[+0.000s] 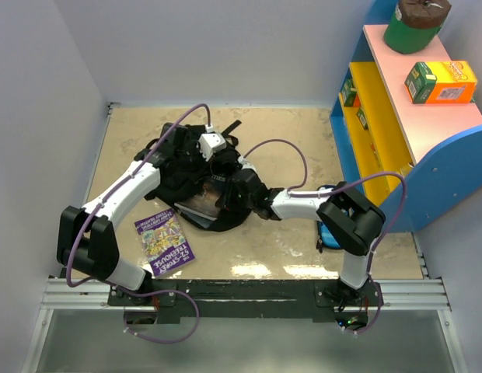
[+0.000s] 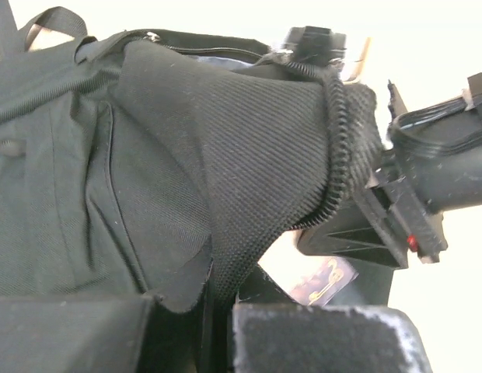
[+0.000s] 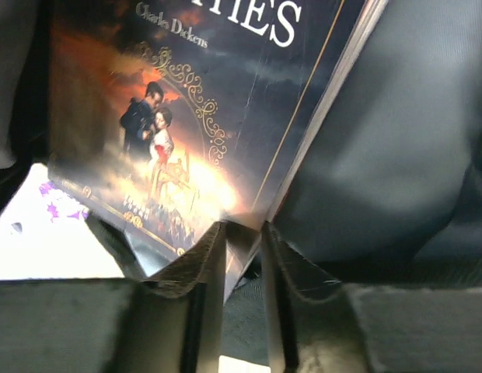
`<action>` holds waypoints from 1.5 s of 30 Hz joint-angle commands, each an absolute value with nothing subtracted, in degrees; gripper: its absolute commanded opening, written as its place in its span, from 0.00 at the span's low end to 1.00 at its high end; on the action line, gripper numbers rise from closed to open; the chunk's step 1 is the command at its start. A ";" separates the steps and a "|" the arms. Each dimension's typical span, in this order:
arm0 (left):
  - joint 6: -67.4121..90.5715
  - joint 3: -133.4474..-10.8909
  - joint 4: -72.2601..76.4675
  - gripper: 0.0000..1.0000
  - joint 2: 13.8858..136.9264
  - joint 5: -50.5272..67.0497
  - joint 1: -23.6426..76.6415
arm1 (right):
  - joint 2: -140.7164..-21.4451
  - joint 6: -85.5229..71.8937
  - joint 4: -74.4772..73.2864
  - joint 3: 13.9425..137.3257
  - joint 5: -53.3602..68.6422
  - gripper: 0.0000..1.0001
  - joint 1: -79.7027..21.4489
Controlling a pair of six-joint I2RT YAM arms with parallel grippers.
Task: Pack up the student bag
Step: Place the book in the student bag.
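On the beige table (image 1: 303, 140), the left pincer (image 2: 196, 305) clamps an edge of the black bag (image 2: 148, 155). The right pincer (image 3: 245, 237) grips a Dickens novel (image 3: 202, 116) at its mouth.

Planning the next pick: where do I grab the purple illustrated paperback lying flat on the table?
Probably the near short edge of the purple paperback, approached low from the robot's side: it lies flat, so only thin edges offer purchase.
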State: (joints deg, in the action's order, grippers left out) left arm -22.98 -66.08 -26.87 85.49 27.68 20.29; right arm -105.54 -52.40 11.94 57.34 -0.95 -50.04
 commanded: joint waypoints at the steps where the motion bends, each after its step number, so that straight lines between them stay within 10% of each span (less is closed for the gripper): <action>1: -23.91 -68.73 -26.63 0.00 84.46 31.55 20.57 | -106.78 -52.91 15.91 65.55 -0.78 0.21 -50.54; 15: -24.87 -67.41 -26.89 0.00 83.85 33.75 20.57 | -106.26 -54.06 27.99 64.60 -11.92 0.09 -50.36; 20: -25.22 -67.50 -27.07 0.00 83.85 31.91 20.48 | -103.28 -46.60 14.61 66.61 -22.49 0.36 -51.15; 26: -24.79 -67.59 -26.98 0.00 84.64 30.85 20.57 | -92.21 -43.51 10.81 57.51 -23.20 0.40 -54.04; 34: -21.10 -70.22 -26.28 0.00 85.87 32.43 20.48 | -92.27 -38.15 20.91 53.87 -21.28 0.00 -63.80; 45: -20.39 -72.33 -28.38 0.00 85.95 33.48 20.48 | -108.53 -36.21 25.93 62.22 -24.51 0.00 -65.04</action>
